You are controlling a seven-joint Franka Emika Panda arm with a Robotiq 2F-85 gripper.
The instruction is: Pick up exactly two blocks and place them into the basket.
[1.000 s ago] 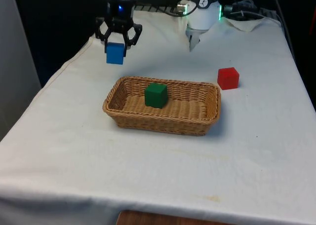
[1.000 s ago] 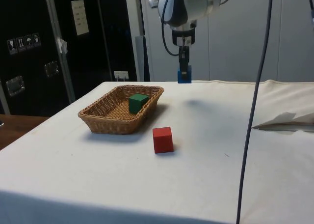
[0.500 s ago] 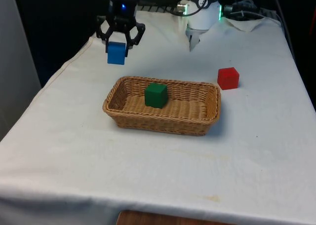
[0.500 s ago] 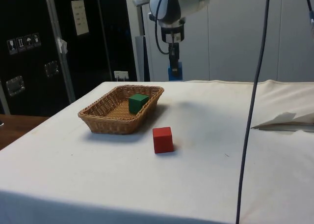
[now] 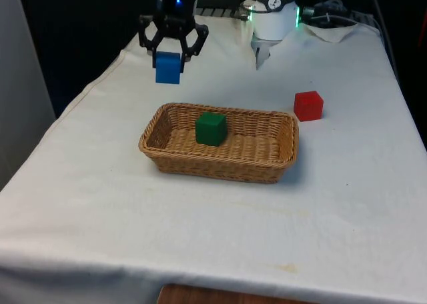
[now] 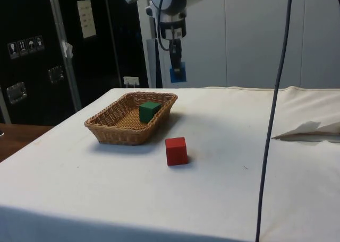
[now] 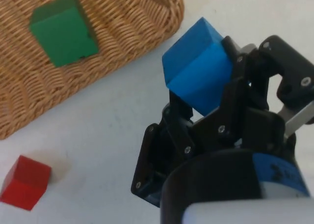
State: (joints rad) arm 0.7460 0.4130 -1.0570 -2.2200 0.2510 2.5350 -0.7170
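My gripper (image 5: 170,57) is shut on a blue block (image 5: 167,68) and holds it in the air, beyond the far rim of the wicker basket (image 5: 280,159), towards the front view's left. In the side view the blue block (image 6: 178,74) hangs well above the table, past the basket (image 6: 109,131). A green block (image 5: 211,128) lies inside the basket, left of its middle. The red block (image 5: 308,105) rests on the cloth off the basket's far right corner. In the wrist view the blue block (image 7: 198,77) sits between the fingers, with the green block (image 7: 63,29) and red block (image 7: 24,182) below.
White cloth (image 5: 200,244) covers the table. A crumpled bit of cloth (image 5: 333,31) lies at the far right. A black cable (image 6: 273,120) hangs down in the side view's foreground.
The gripper has carried the blue block up a little and towards the front view's right, closer to the basket's line. The green and red blocks have stayed put.
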